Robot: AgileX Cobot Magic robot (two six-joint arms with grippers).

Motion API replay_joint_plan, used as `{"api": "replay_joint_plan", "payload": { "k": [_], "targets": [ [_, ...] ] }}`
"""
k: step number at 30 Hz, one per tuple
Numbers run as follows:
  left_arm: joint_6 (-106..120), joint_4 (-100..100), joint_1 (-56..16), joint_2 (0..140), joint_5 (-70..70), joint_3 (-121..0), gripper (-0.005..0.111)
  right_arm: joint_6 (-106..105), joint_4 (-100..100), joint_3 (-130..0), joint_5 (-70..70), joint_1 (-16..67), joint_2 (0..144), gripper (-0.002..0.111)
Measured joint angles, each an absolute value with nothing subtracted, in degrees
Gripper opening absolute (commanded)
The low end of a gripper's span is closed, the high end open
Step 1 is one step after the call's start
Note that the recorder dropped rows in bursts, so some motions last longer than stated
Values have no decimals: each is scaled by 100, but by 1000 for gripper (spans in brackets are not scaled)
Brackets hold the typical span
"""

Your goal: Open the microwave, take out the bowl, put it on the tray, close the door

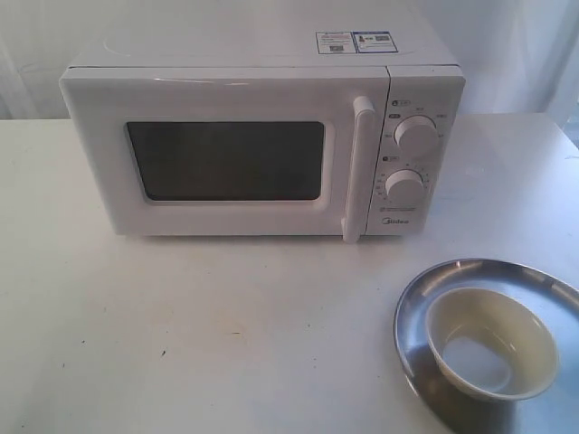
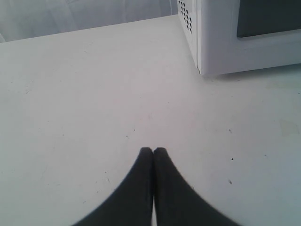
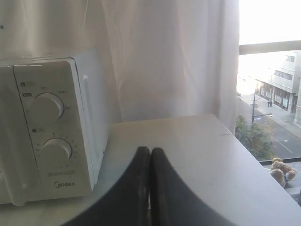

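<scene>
Two pincers pinched shut, empty: left pincer point(image 2: 153, 150), right pincer point(image 3: 149, 149). Small cream-white round bowl point(image 1: 491, 342) sits in shiny steel tray point(image 1: 534, 280), before dial end of boxy white microwave point(image 1: 244, 90), your right side. White windowed door point(image 1: 226, 99) shut; task looks done.

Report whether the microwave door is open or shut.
Shut: the door lies flush with the front of the microwave, its handle right beside the dials.
</scene>
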State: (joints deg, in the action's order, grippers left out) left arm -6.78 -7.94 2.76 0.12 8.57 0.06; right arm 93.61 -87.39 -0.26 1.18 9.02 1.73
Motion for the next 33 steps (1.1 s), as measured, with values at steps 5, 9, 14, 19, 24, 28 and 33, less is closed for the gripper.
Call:
{"api": "replay_joint_plan", "payload": {
  "k": [5,9,14,19,24,28,33],
  "targets": [
    [-678,-794,276,12,857,6,0,4716,-4538,-26,155,902,173,0],
    [-678,-794,276,12,857,6,0,2139,-1981,-26,117,902,173,0],
    [-678,-794,276,12,857,6,0,876,-589,-26,0,902,173,0],
    [-678,-794,276,12,857,6,0,522,-299,-26,0,902,173,0],
    [-678,-794,276,12,857,6,0,348,-249,-26,0,902,173,0],
    [-678,-794,276,12,857,6,0,311,-249,-26,0,902,173,0],
    [-678,-794,276,12,857,6,0,224,-234,-26,0,902,173,0]
  ]
}}
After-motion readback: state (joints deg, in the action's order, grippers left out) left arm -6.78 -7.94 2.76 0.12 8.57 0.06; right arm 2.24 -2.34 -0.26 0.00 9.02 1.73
